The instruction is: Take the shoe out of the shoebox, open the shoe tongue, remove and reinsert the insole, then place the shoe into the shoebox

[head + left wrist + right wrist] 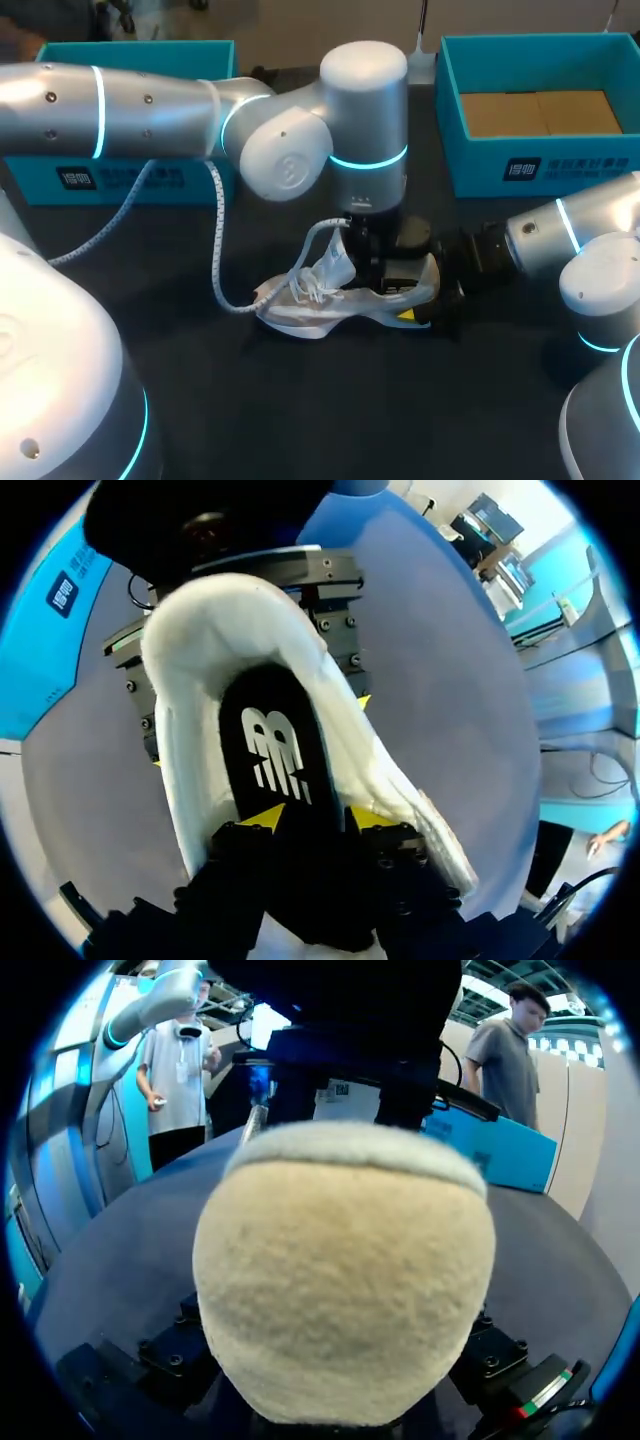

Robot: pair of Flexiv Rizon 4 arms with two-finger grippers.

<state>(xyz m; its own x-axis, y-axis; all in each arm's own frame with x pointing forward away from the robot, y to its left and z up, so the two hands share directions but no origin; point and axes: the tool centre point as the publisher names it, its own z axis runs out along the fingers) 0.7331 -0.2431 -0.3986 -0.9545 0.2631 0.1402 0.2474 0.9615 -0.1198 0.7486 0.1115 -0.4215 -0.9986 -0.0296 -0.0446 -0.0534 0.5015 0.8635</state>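
Fingers (262, 817) of the left gripper (315, 818) are listed first, from the left wrist view: closed on the black insole (272, 745) from two sides, both yellow tips pressed to its edges. Insole: rear part is laid inside the white shoe (185, 730); fore part is passed between the fingers toward the camera. Shoe: opening is turned to the left gripper, and the heel is set straight ahead, at 12 o'clock of it. Right gripper (255, 720): placed at the far side of the heel and clamped on the shoe, one yellow tip being shown against each flank.

Right wrist view. Heel of the shoe, cream and fuzzy, is held between the right gripper's fingers, and nearly all of the outlook ahead is filled by it. Yellow tips are hidden behind it; only black finger mounts are shown at either side.

Head view. Shoe is stood on the dark table (300, 420), near its middle, outside both boxes, toe at 9 o'clock, heel at 3 o'clock, laces loose. From 9 o'clock the left arm (150, 110) is seen entering, its wrist pointed straight down into the shoe opening. Opposite, the right arm (560, 240) is seen entering from 3 o'clock, its gripper set at the heel. Teal shoebox (540, 165), open, brown cardboard inside, is placed at 2 o'clock of the shoe, well apart. Also listed: second teal box (130, 180) at 10 o'clock, partly covered by the left arm. White cable (215, 240) is hung from the left arm down to the table beside the toe.
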